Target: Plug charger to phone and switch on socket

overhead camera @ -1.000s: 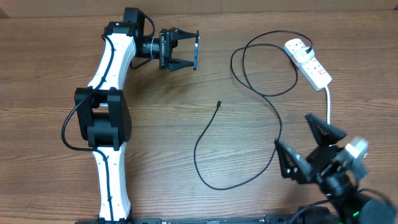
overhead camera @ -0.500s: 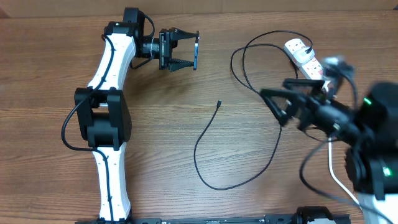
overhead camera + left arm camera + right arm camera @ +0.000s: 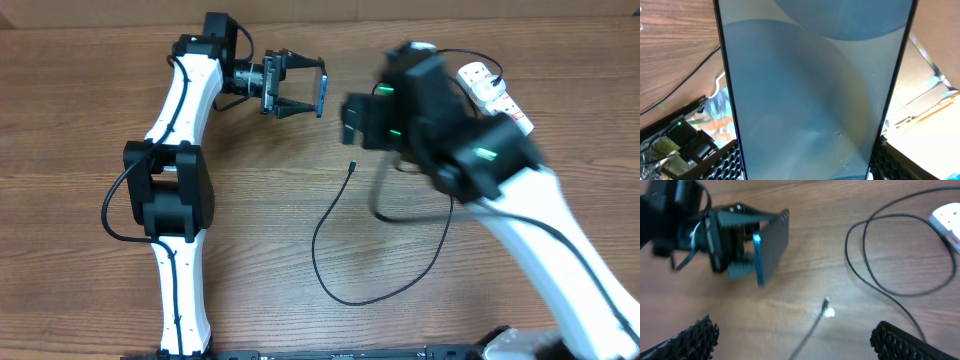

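Note:
My left gripper (image 3: 300, 88) is shut on the phone (image 3: 322, 94) and holds it on its edge above the table at the back. The phone's blue screen (image 3: 810, 90) fills the left wrist view between the two finger pads. The charger's thin black cable (image 3: 325, 270) loops over the table, and its connector tip (image 3: 352, 165) lies below the phone. The tip (image 3: 826, 301) shows in the right wrist view, ahead of my open, empty right gripper (image 3: 800, 340). The same view shows the phone (image 3: 770, 245). The white socket (image 3: 495, 95) lies at the back right, with the cable running to it.
My right arm (image 3: 470, 150) stretches, blurred, from the front right across the cable loops toward the middle of the table. The socket's end (image 3: 947, 222) shows at the right edge of the right wrist view. The left arm's base (image 3: 228, 355) stands at the left.
My right arm has swung from the front right corner up and left across the table to above the cable tip. The left gripper still holds the phone, shifted slightly right.

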Motion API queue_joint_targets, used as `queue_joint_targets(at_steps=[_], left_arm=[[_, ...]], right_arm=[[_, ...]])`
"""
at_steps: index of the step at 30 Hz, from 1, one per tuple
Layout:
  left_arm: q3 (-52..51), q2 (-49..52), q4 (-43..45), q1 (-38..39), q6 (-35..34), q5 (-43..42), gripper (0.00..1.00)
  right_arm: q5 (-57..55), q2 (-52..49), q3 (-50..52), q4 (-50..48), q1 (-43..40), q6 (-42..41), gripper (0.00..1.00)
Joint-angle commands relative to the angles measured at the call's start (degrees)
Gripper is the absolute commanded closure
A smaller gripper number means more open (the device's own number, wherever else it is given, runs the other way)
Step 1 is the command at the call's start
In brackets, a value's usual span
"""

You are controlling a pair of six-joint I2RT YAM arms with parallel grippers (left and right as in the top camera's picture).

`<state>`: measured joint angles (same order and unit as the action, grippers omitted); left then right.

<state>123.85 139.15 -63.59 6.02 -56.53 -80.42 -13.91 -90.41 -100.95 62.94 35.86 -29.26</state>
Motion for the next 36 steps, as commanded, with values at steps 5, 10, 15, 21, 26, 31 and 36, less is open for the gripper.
queue_joint_targets(at_steps=[5,10,15,21,26,31,36], left_arm=[[1.68,-0.11,-0.02,3.06,-1.88,-1.57,0.34],[1.68,-0.11,0.00,3.96,-2.25,-1.53,0.34],[1.68,-0.11,0.00,4.17,-2.80,-1.49,0.34],[1.68,-0.11,0.00,4.20,-2.84,-1.49,0.34],[1.68,-0.11,0.00,4.26,-2.84,-1.51,0.34],[1.68,-0.11,0.00,4.24,-2.82,-1.51,0.34],[1.68,-0.11,0.00,4.26,-2.82,-1.49,0.34]], right_arm=[[-8.52,-8.81,-1.33,-8.50,2.05,-5.27,0.01],[-8.57,-10.47,-1.33,-10.99,2.05,-7.87,0.20],[-9.20,-12.52,-1.31,-9.68,1.77,-9.16,0.23],[-11.63,-13.90,-1.29,-9.38,1.79,-9.75,0.32],[-13.29,-14.84,-1.29,-9.07,0.92,-9.77,0.38],[-13.25,-15.65,-1.27,-9.07,0.72,-9.77,0.39],[-13.03,-16.09,-1.27,-9.57,0.72,-9.77,0.44]])
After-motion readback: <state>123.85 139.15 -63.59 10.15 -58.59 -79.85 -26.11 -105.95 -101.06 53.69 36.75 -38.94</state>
